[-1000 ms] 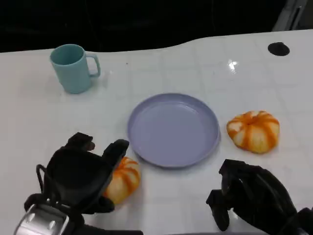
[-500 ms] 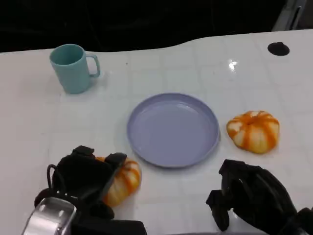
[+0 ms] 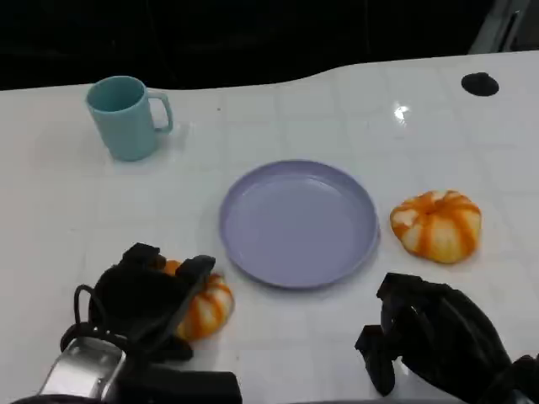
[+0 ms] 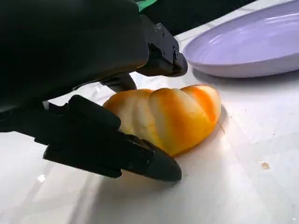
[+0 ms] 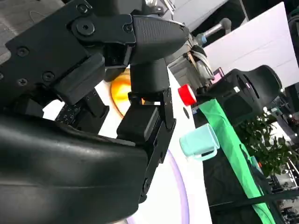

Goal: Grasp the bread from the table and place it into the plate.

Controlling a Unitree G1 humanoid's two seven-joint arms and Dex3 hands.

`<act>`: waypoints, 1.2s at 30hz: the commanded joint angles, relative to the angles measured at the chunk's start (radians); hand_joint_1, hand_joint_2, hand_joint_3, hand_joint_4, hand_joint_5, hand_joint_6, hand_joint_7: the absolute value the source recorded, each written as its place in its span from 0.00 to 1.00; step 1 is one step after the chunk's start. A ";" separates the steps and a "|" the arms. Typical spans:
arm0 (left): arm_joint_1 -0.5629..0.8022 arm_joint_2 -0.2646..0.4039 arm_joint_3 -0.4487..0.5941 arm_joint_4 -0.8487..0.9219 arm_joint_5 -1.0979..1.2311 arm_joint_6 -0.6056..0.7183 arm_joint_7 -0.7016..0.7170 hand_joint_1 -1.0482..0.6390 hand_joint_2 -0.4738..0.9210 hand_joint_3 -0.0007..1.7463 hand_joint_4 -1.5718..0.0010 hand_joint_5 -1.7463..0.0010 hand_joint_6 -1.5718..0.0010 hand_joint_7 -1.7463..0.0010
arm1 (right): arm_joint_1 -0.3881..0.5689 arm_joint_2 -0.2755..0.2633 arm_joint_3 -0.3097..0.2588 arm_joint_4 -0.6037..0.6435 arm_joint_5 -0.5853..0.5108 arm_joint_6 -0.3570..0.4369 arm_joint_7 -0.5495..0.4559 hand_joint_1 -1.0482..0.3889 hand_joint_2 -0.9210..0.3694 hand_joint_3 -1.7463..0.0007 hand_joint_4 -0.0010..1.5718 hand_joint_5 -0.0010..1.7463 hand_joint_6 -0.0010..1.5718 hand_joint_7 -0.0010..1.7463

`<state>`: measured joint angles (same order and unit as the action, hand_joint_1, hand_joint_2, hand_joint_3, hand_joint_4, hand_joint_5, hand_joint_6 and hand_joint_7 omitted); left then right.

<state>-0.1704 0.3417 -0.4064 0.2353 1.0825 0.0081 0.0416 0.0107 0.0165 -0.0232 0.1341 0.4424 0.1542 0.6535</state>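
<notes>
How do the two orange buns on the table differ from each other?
The near bread lies at the plate's left front, with the left hand open around it. The far bread sits alone right of the plate, untouched. Both are round, orange with pale stripes, and rest on the white table.

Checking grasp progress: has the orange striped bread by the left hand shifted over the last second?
Yes. The orange striped bread has slid slightly away from the lilac plate, to the left, with the left hand around it.
</notes>
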 commanded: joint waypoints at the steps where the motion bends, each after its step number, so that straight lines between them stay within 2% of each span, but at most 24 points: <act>1: -0.033 0.030 -0.019 0.112 -0.025 -0.048 0.118 0.41 0.97 0.01 0.73 0.44 0.65 0.95 | -0.006 -0.010 -0.007 0.005 0.010 -0.005 0.002 0.07 0.31 0.57 0.79 0.86 0.70 0.75; 2: -0.041 0.034 -0.025 0.136 -0.027 -0.061 0.152 0.43 0.99 0.01 0.71 0.34 0.61 0.95 | -0.007 -0.011 -0.008 0.006 0.010 -0.006 0.003 0.07 0.31 0.57 0.79 0.86 0.70 0.75; 3: -0.050 0.037 -0.033 0.165 -0.026 -0.076 0.191 0.45 0.99 0.04 0.65 0.17 0.54 0.95 | -0.007 -0.011 -0.008 0.008 0.010 -0.008 0.006 0.07 0.31 0.57 0.79 0.86 0.70 0.75; 5: -0.066 0.043 -0.047 0.207 -0.029 -0.095 0.245 0.47 1.00 0.08 0.60 0.05 0.47 0.94 | -0.007 -0.011 -0.009 0.010 0.011 -0.010 0.009 0.07 0.31 0.57 0.79 0.86 0.70 0.75; 8: -0.100 0.046 -0.069 0.316 -0.039 -0.139 0.345 0.47 1.00 0.13 0.58 0.01 0.40 0.93 | -0.003 -0.013 -0.008 0.000 0.010 -0.001 0.005 0.07 0.31 0.57 0.79 0.87 0.70 0.76; 11: -0.130 0.047 -0.089 0.398 -0.053 -0.163 0.397 0.46 1.00 0.19 0.58 0.03 0.36 0.91 | -0.006 -0.013 -0.008 0.003 0.007 -0.009 0.006 0.07 0.31 0.57 0.79 0.87 0.70 0.76; 15: -0.160 0.053 -0.120 0.457 -0.047 -0.176 0.453 0.43 1.00 0.23 0.52 0.00 0.27 0.84 | -0.003 -0.014 -0.008 0.004 0.005 -0.013 0.009 0.07 0.30 0.58 0.79 0.86 0.70 0.76; 16: -0.166 0.054 -0.129 0.464 -0.041 -0.169 0.466 0.43 1.00 0.24 0.51 0.00 0.31 0.74 | -0.002 -0.013 -0.008 0.002 0.007 -0.013 0.008 0.06 0.30 0.58 0.79 0.86 0.70 0.76; 17: -0.171 0.053 -0.136 0.472 -0.036 -0.163 0.483 0.43 1.00 0.23 0.49 0.00 0.37 0.57 | -0.001 -0.012 -0.010 0.003 0.009 -0.013 0.010 0.07 0.30 0.58 0.79 0.86 0.70 0.76; 18: -0.176 0.052 -0.142 0.480 -0.032 -0.158 0.500 0.43 0.99 0.22 0.47 0.00 0.47 0.29 | -0.001 -0.011 -0.011 0.005 0.013 -0.013 0.013 0.07 0.30 0.59 0.79 0.86 0.70 0.76; 19: -0.181 0.050 -0.147 0.492 -0.031 -0.161 0.527 0.43 0.99 0.22 0.47 0.00 0.51 0.19 | -0.002 -0.011 -0.011 0.004 0.013 -0.010 0.010 0.07 0.30 0.59 0.79 0.86 0.69 0.75; 20: -0.188 0.048 -0.153 0.506 -0.030 -0.164 0.558 0.44 0.97 0.22 0.46 0.00 0.53 0.13 | -0.005 -0.012 -0.012 0.006 0.013 -0.009 0.011 0.07 0.30 0.59 0.79 0.86 0.70 0.76; 22: -0.199 0.043 -0.161 0.530 -0.035 -0.172 0.614 0.45 0.92 0.28 0.45 0.00 0.57 0.03 | -0.011 -0.014 -0.013 0.012 0.011 -0.011 0.011 0.07 0.30 0.59 0.79 0.86 0.70 0.75; 28: -0.225 0.030 -0.165 0.610 -0.074 -0.267 0.807 0.50 0.69 0.56 0.42 0.00 0.57 0.00 | -0.016 -0.013 -0.016 0.015 0.012 -0.006 0.008 0.07 0.30 0.60 0.79 0.86 0.71 0.74; 34: -0.242 0.020 -0.164 0.650 -0.101 -0.320 0.910 0.53 0.60 0.74 0.41 0.00 0.54 0.00 | -0.018 -0.011 -0.017 0.021 0.011 -0.012 0.009 0.06 0.30 0.60 0.79 0.86 0.71 0.75; 36: -0.242 0.022 -0.157 0.643 -0.113 -0.335 0.918 0.54 0.59 0.76 0.41 0.00 0.54 0.00 | -0.018 -0.010 -0.017 0.023 0.011 -0.015 0.011 0.07 0.30 0.60 0.79 0.86 0.71 0.75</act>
<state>-0.4060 0.3555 -0.5694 0.8739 0.9923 -0.3069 0.9337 -0.0034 0.0169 -0.0316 0.1484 0.4449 0.1520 0.6605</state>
